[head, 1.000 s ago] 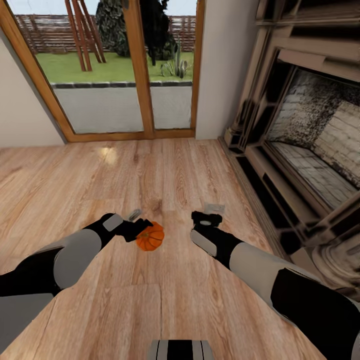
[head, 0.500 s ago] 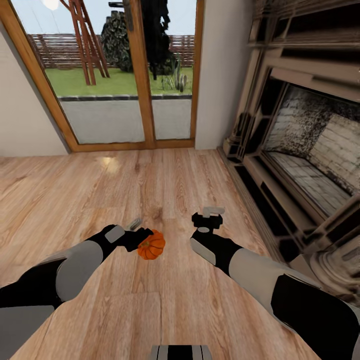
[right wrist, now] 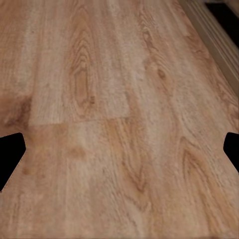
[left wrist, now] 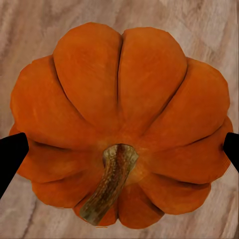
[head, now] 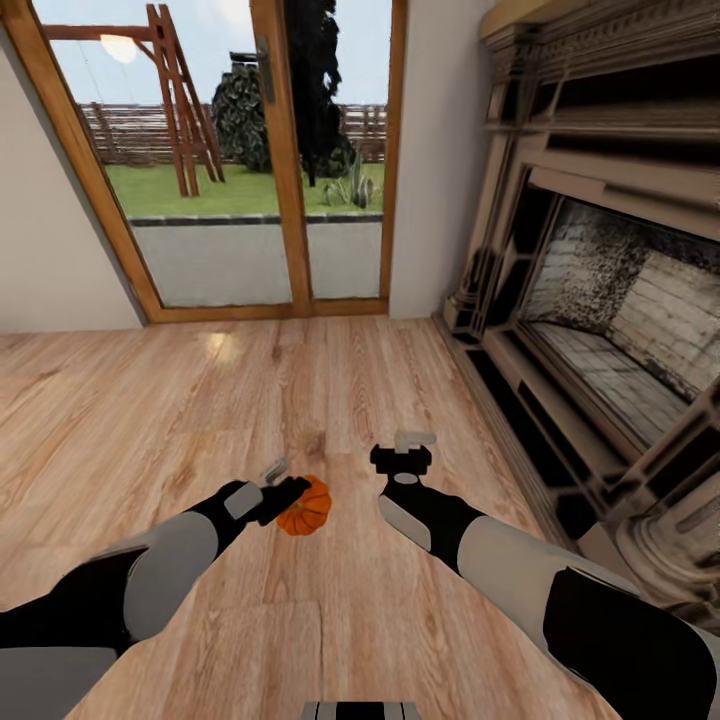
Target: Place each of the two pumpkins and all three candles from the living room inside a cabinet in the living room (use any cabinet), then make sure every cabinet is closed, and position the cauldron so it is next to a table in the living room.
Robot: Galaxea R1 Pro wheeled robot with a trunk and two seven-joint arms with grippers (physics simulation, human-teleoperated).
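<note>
The left end effector (head: 296, 497) holds one pumpkin (head: 305, 506) clamped between its two fingers, above the light wood floor (head: 150, 420) of the living room. In the left wrist view the pumpkin (left wrist: 122, 124) is very close, with its brown-green stem toward the camera, and one dark fingertip (left wrist: 11, 154) presses on each of its sides. The planks are seen behind it.

The right end effector (head: 408, 448) is beside it, well apart from the pumpkin, and its fingers stand apart with nothing between them. In the right wrist view only the tips of the fingers (right wrist: 10, 152) show at the two edges, over bare floor.

Compared with half a second ago, the whole head view has tilted upward: more sky appears through the wood-framed glass doors (head: 270, 170), and the wooden frame in the garden (head: 180, 100) is now seen almost to its top. Both arms sit lower in the picture than before, but the grip on the pumpkin looks the same, and the pumpkin is still at the same place against the fingers. The stone fireplace (head: 600, 320) remains on the right, with its brick-lined opening.
</note>
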